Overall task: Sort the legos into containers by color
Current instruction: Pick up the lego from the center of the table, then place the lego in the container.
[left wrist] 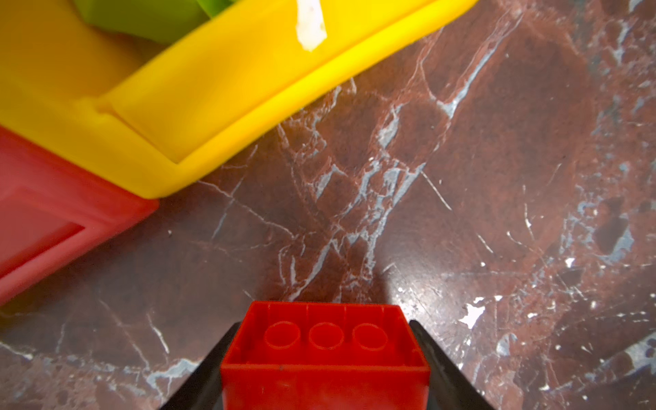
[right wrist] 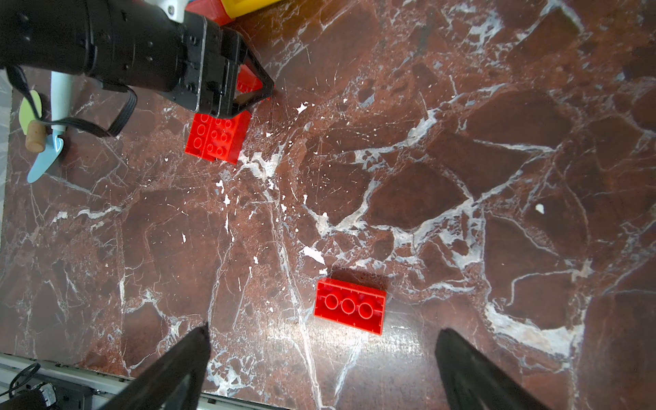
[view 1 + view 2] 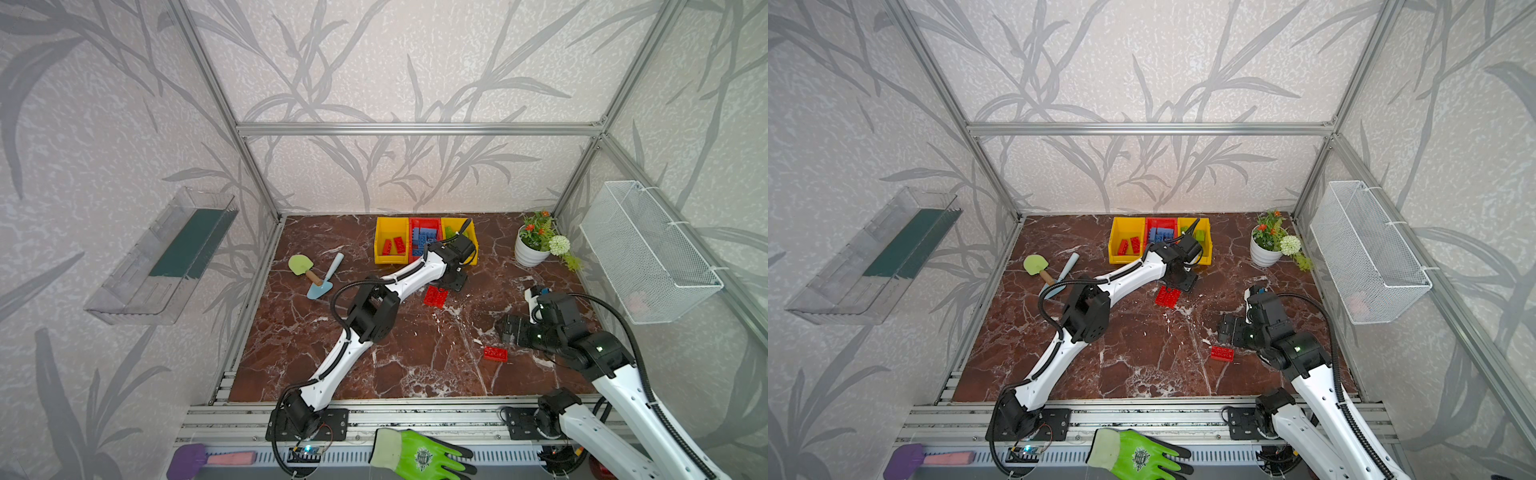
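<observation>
At the far edge of the marble tabletop (image 3: 316,357) stand the joined bins: the left-end yellow bin (image 3: 390,260) holds red bricks (image 3: 394,246), the red bin (image 3: 424,220) holds blue bricks (image 3: 424,239), and the right-end yellow bin (image 3: 451,221) holds green bricks (image 3: 449,232). Just in front of them, the left gripper (image 1: 323,324) pinches a held red brick (image 1: 324,358). A red pair (image 3: 435,297) lies beside it. Toward the right edge, the right gripper (image 2: 323,329) hangs spread wide at a lone red brick (image 2: 349,307), which lies hollow side up.
</observation>
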### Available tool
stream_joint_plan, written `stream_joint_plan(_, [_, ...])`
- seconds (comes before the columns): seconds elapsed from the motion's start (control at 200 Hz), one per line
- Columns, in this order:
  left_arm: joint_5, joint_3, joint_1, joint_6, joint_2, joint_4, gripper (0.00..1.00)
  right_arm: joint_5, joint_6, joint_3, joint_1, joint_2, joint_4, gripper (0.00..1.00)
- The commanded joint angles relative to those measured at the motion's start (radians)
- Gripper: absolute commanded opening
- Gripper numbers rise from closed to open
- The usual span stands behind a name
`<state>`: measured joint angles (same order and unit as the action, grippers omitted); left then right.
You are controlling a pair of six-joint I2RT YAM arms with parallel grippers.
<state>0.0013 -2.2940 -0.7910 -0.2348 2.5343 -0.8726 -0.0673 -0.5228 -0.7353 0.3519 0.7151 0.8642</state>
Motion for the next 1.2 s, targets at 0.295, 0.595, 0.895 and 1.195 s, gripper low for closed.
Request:
stream_joint_plan(0.295, [-0.08, -0.005, 0.01, 0.01, -0.08, -0.067, 0.53, 0.002, 0.019, -0.054, 0.004, 0.041, -0.026, 0.99])
stream_joint_plan(0.595, [-0.109, 0.118, 0.1, -0.009, -0.265, -0.035, 0.51, -0.033, 0.022, -0.116, 0.005, 0.154, -0.09, 0.99])
stream_joint_plan(0.895, [-0.087, 0.191, 0.264, -0.033, -0.338, -0.006, 0.51, -0.065, 0.031, -0.213, 0.009, 0.313, -0.149, 0.99])
stream_joint_plan(1.195, [-0.095, 0.038, 0.35, -0.047, -0.221, -0.055, 0.51, -0.085, 0.05, -0.335, 0.016, 0.497, -0.181, 0.99])
